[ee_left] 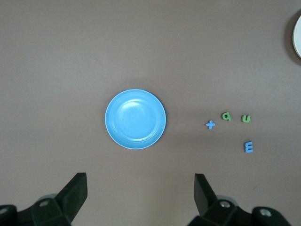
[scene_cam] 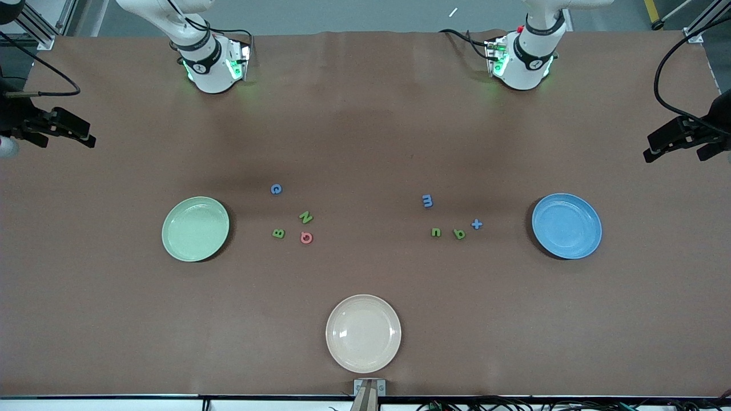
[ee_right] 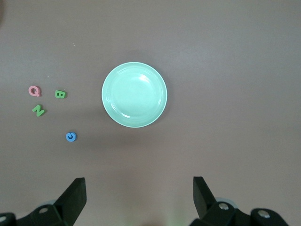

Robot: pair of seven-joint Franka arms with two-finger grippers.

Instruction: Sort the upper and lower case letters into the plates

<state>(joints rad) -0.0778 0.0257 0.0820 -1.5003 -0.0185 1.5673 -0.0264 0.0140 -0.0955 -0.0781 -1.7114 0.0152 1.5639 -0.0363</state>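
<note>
Well, from the front a brown table (scene_cam: pixel 365 131) fills the room's middle, grey floor past the robots' bases. The pale green plate (scene_cam: pixel 195 229) sits toward the right arm's end, the blue plate (scene_cam: pixel 566 225) toward the left arm's, both bare. Between them lie two clusters: blue C (scene_cam: pixel 276 189), green N (scene_cam: pixel 306 217), green B (scene_cam: pixel 278 233), pink Q (scene_cam: pixel 306 237); then blue m (scene_cam: pixel 427 200), blue t (scene_cam: pixel 477 224) and two green small letters (scene_cam: pixel 447 233). A cream-white plate (scene_cam: pixel 363 333) lies nearest the camera.

Left wrist view: the left gripper (ee_left: pixel 139 193) hangs over the table by the blue plate, fingers wide apart, holding nothing.

Right wrist view: the right gripper (ee_right: pixel 139 195) waits likewise by the green plate, spread and bare.
</note>
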